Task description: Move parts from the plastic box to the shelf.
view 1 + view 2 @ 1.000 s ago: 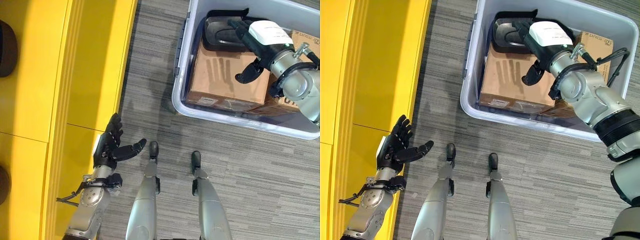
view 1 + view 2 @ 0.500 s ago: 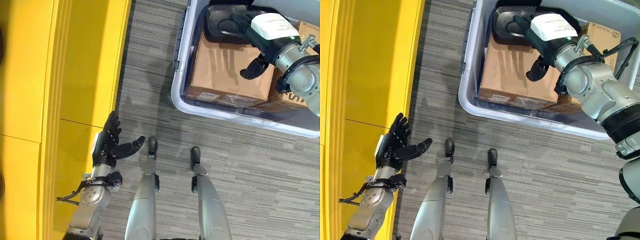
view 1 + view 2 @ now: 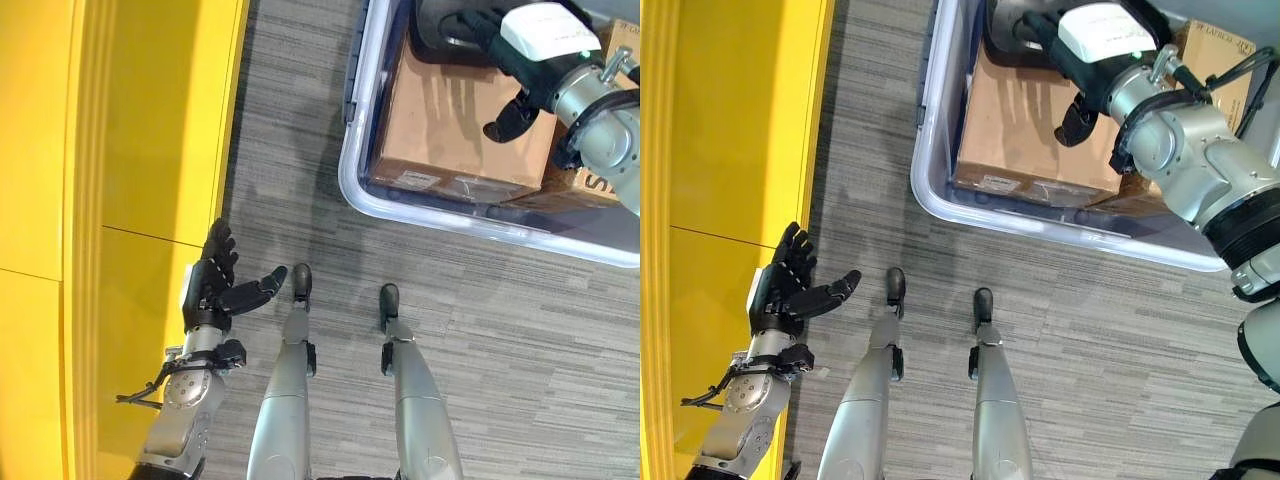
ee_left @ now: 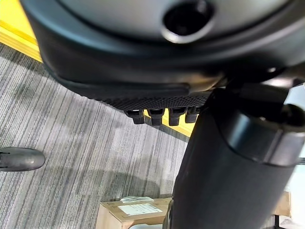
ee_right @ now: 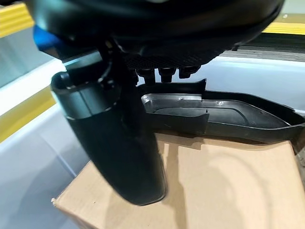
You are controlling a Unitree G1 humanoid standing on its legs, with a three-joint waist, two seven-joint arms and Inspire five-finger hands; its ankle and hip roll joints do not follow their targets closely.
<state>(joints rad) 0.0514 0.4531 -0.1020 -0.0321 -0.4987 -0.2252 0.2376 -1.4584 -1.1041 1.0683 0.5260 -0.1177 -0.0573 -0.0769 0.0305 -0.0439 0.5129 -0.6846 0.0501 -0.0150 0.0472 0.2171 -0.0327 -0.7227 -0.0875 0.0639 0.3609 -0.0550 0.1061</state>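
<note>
A grey plastic box [image 3: 395, 205] stands on the carpet at the upper right. Inside it a black moulded part [image 3: 1005, 40] lies across the far end of a large cardboard box [image 3: 450, 120]. My right hand [image 3: 520, 50] reaches into the box, open, with straight fingers [image 5: 167, 72] just above the black part [image 5: 228, 114] and the thumb [image 5: 119, 143] hanging over the cardboard [image 5: 214, 191]. Nothing is held. My left hand [image 3: 215, 290] hovers open and empty over the floor beside the yellow shelf [image 3: 120, 150].
A second cardboard box [image 3: 1220, 50] sits at the right end of the plastic box. The yellow shelf runs along the whole left side. Grey striped carpet lies between the shelf and the box.
The whole picture has shifted, so the camera moved. The right hand stays over the black part and the left hand keeps its open pose.
</note>
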